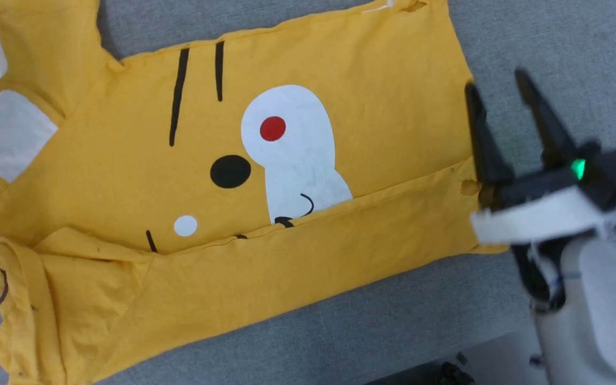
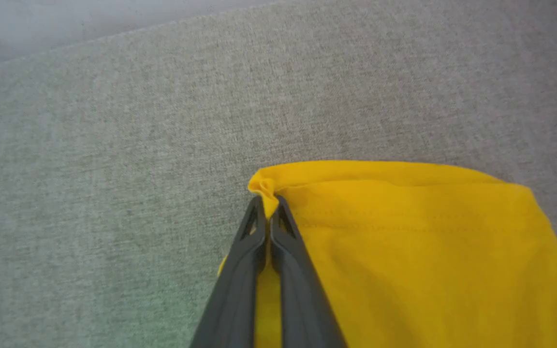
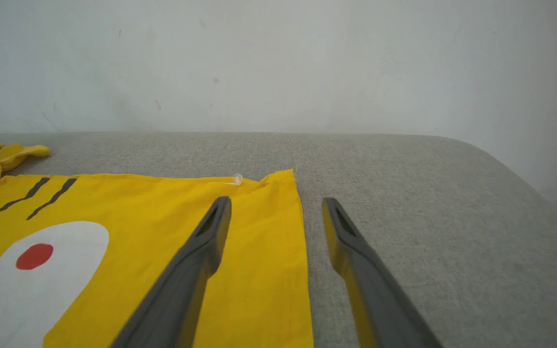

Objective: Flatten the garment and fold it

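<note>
**Garment Pinched at One Corner, Near Edge Folded Over**

The garment (image 1: 393, 96) is seen spread print side up across a grey tabletop (image 1: 554, 37). Its nearest long edge is laid back over the body as a flap (image 1: 313, 278), by which the lower end of a white oval (image 1: 297, 160) in the print is covered.

At the near right, the right gripper (image 1: 496, 85) is held with its jaws wide, set astride the garment's right edge. In the right wrist view one finger (image 3: 196, 261) is seen over yellow cloth and the other (image 3: 360, 261) over bare tabletop. Cloth is touched by neither. A small hole (image 1: 468, 187) is shown in the cloth just beside this gripper, where the flap's edge meets the garment's side.

In the left wrist view the left gripper (image 2: 265, 205) is shown with its jaws closed on a small bunched fold at a corner of the garment. Yellow cloth is seen between the fingers and spread to their right, and grey tabletop beyond.

Farther up the print, a white dot (image 1: 185, 225), a black oval (image 1: 230, 171), a red dot (image 1: 272, 128) set in the white oval, and two black strokes (image 1: 219, 69) are displayed. A white patch (image 1: 6, 133) is seen at the far left.

Behind the tabletop a pale wall (image 3: 278, 63) is shown.
</note>
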Robot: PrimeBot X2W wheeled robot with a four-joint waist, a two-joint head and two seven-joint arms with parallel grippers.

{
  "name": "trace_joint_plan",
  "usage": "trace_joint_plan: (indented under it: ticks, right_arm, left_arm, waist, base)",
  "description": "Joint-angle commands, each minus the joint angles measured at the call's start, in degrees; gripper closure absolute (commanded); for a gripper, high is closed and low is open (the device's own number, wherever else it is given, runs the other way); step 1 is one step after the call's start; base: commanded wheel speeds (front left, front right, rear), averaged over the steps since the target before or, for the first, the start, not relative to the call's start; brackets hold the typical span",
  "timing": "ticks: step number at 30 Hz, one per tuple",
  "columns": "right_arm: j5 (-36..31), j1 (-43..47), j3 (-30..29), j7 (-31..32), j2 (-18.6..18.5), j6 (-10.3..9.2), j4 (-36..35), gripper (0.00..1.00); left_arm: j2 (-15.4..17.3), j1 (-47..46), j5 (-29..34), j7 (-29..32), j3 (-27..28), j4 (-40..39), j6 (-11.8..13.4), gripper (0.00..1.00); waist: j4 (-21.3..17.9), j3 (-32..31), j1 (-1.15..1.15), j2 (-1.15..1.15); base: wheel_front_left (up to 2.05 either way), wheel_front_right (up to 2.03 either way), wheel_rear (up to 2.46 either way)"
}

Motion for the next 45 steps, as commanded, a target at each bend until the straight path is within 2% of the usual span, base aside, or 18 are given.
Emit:
trace_joint_plan:
  ticks: [1,5,8,9,14,23,24,25,27,29,33,41,45]
  right_arm:
    - [-0.5,-3.7,-0.5,2.1,-0.5,-0.06,0.3,0.00]
    - [0.1,-12.5,-0.8,11.7,-0.5,-0.06,3.7,0.00]
    - [1.2,-19.4,-1.3,21.2,-0.4,-0.06,9.0,0.00]
    - [1.2,-19.4,-1.3,21.2,-0.4,-0.06,9.0,0.00]
    - [0.7,-29.0,-4.5,34.7,0.2,-0.06,18.4,0.00]
    - [-5.0,-37.8,-8.1,48.1,0.9,-0.06,29.5,0.00]
    - [-5.3,-38.2,-8.4,49.8,0.9,-0.06,30.3,0.34]
    - [-5.8,-38.5,-8.5,51.6,0.9,-0.06,31.0,0.60]
    - [-6.8,-38.7,-8.7,54.4,0.9,-0.06,31.4,0.96]
    - [-7.2,-38.4,-9.3,56.0,1.0,-0.06,31.0,1.00]
    - [-7.1,-36.6,-9.3,55.5,1.0,-0.06,28.6,1.00]
    - [-2.4,-28.5,-6.9,39.0,1.0,-0.06,22.4,1.00]
    - [-0.1,-23.5,-4.4,31.9,-0.9,-0.06,21.0,1.00]
  left_arm:
    - [0.2,2.4,-0.4,-0.1,-0.6,0.2,-0.2,1.00]
    - [-0.1,2.5,-0.3,-1.4,-0.7,-1.1,-0.1,1.00]
    - [-0.5,2.3,-0.3,-2.5,-0.9,-1.9,-0.4,1.00]
    - [-0.5,2.3,-0.3,-2.5,-0.9,-1.9,-0.4,1.00]
    - [-1.5,1.5,-0.3,-3.5,-1.6,-2.6,-0.9,1.00]
    - [-3.3,-0.1,-0.2,-5.2,-3.0,-2.6,-2.2,1.00]
    - [-3.4,-0.2,-0.2,-5.4,-3.1,-2.3,-2.4,1.00]
    - [-3.5,-0.3,-0.2,-5.5,-3.2,-2.1,-2.6,1.00]
    - [-3.7,-0.5,-0.3,-5.9,-3.4,-1.7,-2.9,1.00]
    - [-4.0,-0.5,-0.5,-6.7,-3.3,-1.3,-3.0,1.00]
    - [-4.3,0.1,-0.3,-11.5,-2.8,-0.8,-3.5,1.00]
    - [-6.2,6.8,-0.1,-30.7,0.3,-2.3,-3.6,1.00]
    - [-7.3,13.0,-1.6,-36.7,1.7,-4.8,-3.4,1.00]
  waist:
    - [0.4,-0.2,0.00,0.00]
    - [1.1,-0.2,0.00,0.00]
    - [1.9,0.1,0.00,0.00]
    - [1.9,0.1,0.00,0.00]
    - [3.8,1.4,0.00,0.00]
    - [6.2,3.0,0.00,0.00]
    - [6.3,3.1,0.00,0.00]
    - [6.5,3.1,0.00,0.00]
    - [6.7,3.0,0.00,0.00]
    - [6.9,2.8,0.00,0.00]
    - [7.4,1.5,0.00,0.00]
    - [8.6,-5.5,0.00,0.00]
    - [9.7,-10.2,0.00,0.00]
  base:
    - [0.00,0.00,0.00]
    - [0.00,0.00,0.00]
    - [0.00,0.00,0.00]
    - [0.00,0.00,0.00]
    - [0.00,0.00,0.00]
    - [0.00,0.00,0.00]
    - [0.00,0.00,0.00]
    - [0.00,0.00,0.00]
    - [0.00,0.00,0.00]
    - [0.00,0.00,0.00]
    - [0.00,0.00,0.00]
    - [0.00,0.00,0.00]
    - [0.00,0.00,0.00]
